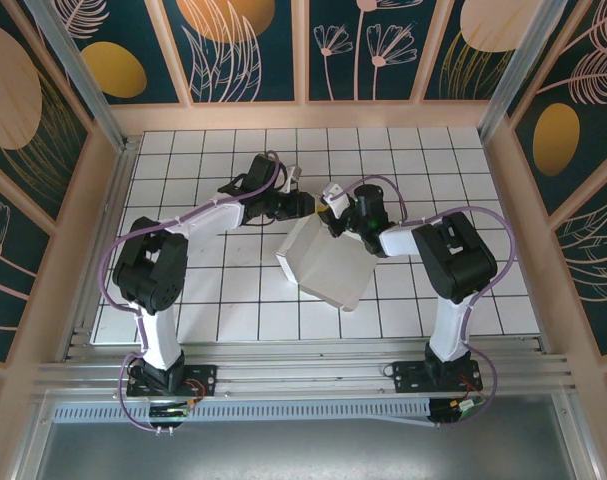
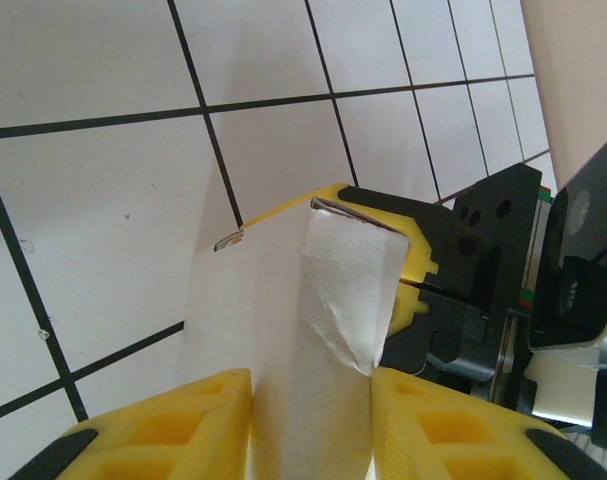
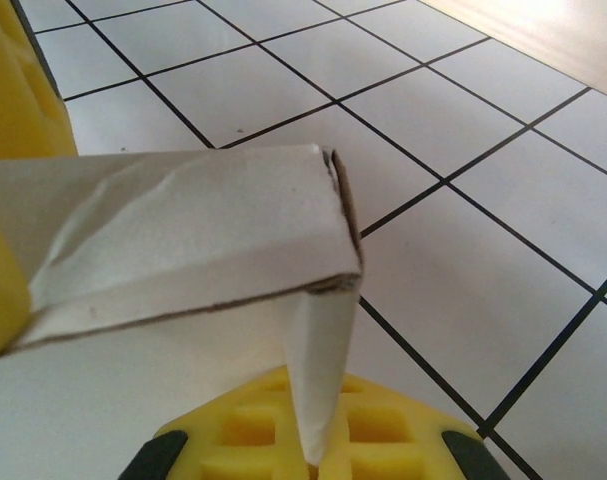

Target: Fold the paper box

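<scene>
**Paper box** (image 1: 328, 268): sits at ctr of the gridded table (image 1: 198, 300), between both arms, w/ one flap raised at its far edge.

**Material:** thin white cardboard, matte, unmarked. Cut edges show grey-brown. The flap is doubled over into a narrow strip w/ a wrinkled, uneven crease.

**Step in hand (judged):** tucking a side flap inward, approx. mid-task. The box is not yet closed into shape.

**R gripper** (image 1: 333, 215): yellow fingers (image 3: 383, 420) are clamped on the flap's folded corner.

**L gripper** (image 1: 305, 207): fingers (image 2: 183, 430) stand either side of the same strip, partly apart. Firm contact cannot be told.

**Next move calls for:**
- L pinches the strip w/o crushing it.
- R lets go of the corner, then closes again.
- Both press along the crease.

Twisting will likely buckle the cardboard.
</scene>
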Controlling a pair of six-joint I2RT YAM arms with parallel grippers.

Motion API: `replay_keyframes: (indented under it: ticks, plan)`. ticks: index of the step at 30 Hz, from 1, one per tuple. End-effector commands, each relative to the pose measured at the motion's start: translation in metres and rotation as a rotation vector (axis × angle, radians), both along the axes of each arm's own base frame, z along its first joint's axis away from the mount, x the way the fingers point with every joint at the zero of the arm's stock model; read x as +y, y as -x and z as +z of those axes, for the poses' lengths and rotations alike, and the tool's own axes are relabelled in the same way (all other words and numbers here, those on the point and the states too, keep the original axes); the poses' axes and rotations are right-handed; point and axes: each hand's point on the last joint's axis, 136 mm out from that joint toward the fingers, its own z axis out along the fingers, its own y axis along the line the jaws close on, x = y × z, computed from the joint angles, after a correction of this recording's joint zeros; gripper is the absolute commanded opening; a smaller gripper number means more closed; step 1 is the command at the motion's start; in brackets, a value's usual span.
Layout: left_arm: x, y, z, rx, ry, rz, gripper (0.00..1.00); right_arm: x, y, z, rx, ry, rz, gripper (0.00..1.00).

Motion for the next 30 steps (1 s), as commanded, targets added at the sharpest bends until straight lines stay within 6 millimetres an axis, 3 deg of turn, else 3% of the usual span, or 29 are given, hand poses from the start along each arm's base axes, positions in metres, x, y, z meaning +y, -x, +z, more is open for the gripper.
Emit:
replay_keyframes:
  ticks: [1,7,15,20,30]
  plan:
    - [-0.006,-0.002,-0.009,0.022,0.021,-0.016,0.33,0.009,0.012,0.007,-0.011,-0.026,0.059,0.00]
    - [-0.007,0.004,-0.009,0.025,0.027,-0.038,0.34,0.011,0.009,0.008,-0.006,-0.047,0.049,0.06]
    - [-0.009,0.004,-0.006,0.014,0.035,-0.058,0.35,0.017,0.011,0.009,0.012,-0.057,0.079,0.01]
    - [-0.006,0.001,-0.009,0.002,0.012,-0.042,0.35,0.020,0.012,0.012,0.025,-0.074,0.090,0.26]
    - [0.007,-0.009,-0.011,-0.032,-0.090,-0.003,0.36,-0.015,0.015,0.045,-0.035,-0.116,0.041,0.32]
